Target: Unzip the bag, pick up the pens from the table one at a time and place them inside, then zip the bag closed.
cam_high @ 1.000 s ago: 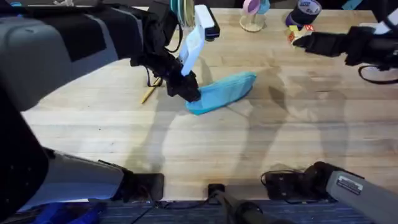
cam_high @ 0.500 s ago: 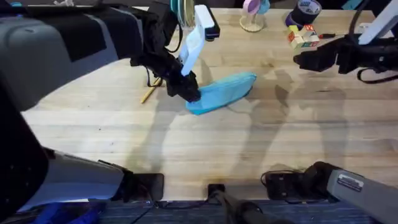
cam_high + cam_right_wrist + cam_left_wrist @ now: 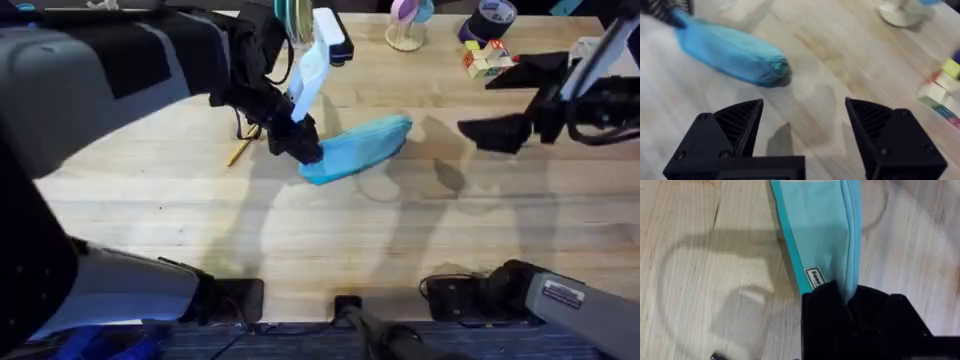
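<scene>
Overhead: bag (image 3: pixel 358 148) lies slanted on the worktop (image 3: pixel 330 240) near its middle, one tapered end toward the left arm, the other toward the far right.
Left gripper (image 3: pixel 300 142): clamped on the bag's near-left end; in the left wrist view the black fingers (image 3: pixel 827 300) pinch the fabric by the zipper edge, just past a small label (image 3: pixel 815 276).
Right gripper (image 3: pixel 492 131): raised over the worktop's right side, well apart from the bag; its fingers (image 3: pixel 735 125) stand wide apart, holding nothing.
Pen (image 3: pixel 240 148): one yellow stick on the worktop just beside the left gripper, partly hidden by it.
Blocks (image 3: pixel 487 60): coloured cubes at the far right.
</scene>
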### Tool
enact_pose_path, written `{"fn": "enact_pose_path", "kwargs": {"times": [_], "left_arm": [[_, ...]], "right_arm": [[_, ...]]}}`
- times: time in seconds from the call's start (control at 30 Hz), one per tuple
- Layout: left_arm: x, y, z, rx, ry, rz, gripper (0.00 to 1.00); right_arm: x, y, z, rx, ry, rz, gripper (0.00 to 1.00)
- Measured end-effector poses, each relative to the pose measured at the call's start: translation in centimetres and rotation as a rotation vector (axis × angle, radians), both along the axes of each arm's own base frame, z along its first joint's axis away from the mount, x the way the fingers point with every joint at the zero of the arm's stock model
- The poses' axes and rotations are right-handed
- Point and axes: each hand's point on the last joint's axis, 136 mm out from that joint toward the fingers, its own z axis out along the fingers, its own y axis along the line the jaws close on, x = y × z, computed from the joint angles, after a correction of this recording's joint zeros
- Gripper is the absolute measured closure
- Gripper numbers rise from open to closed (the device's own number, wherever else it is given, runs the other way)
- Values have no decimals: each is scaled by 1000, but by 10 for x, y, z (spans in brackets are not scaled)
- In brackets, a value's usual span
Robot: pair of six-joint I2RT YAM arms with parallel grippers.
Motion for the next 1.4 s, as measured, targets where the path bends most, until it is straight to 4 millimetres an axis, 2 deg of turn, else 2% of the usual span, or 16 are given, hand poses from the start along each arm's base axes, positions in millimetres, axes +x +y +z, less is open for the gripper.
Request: {"fn": "enact_pose_path", "kwargs": {"times": [0.17, 0.5, 0.73, 1.07, 1.4], "left_arm": [[0, 0, 0, 0, 0, 0, 957], [0, 0, 0, 0, 0, 0, 957], [0, 0, 0, 0, 0, 0, 956], [0, 0, 0, 0, 0, 0, 956], [0, 0, 0, 0, 0, 0, 956]], "right_arm": [[-11, 8, -2, -26, -32, 99, 6], [-13, -25, -27, -266, 27, 66, 6], [-9, -27, -28, -352, -54, 172, 6], [-3, -9, -50, -223, -65, 302, 6], [1, 4, -51, -95, -74, 317, 6]]}}
